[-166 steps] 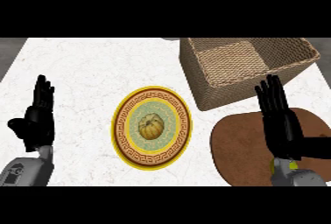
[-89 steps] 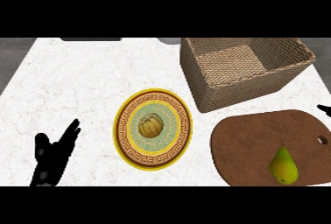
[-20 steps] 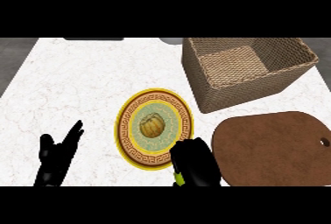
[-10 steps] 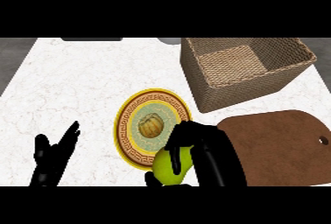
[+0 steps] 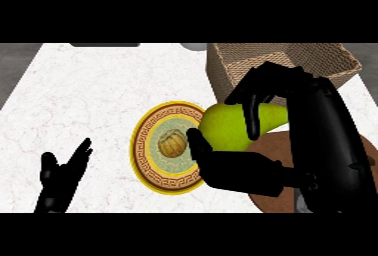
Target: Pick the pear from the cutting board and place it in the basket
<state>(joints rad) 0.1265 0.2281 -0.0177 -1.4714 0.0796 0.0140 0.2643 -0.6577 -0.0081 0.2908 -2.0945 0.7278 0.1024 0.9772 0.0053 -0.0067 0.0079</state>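
Observation:
A yellow-green pear [image 5: 230,126] is held close under the head view, with my right hand [image 5: 310,135] shut on it, fingers over its top and thumb beneath. It hangs between the plate and the woven basket [image 5: 325,60], which stands at the back right and is partly hidden by the hand. The brown cutting board [image 5: 269,146] shows only as a sliver behind the hand. My left hand [image 5: 63,177] rests open at the lower left, fingers up.
A yellow patterned plate [image 5: 148,150] with a small round brownish food item [image 5: 172,143] in its middle lies at the centre of the white marble counter [image 5: 88,95]. The counter's far edge runs along the top.
My right hand has risen with the pear and moved up and right toward the basket, now looming much larger. The left hand has stayed put.

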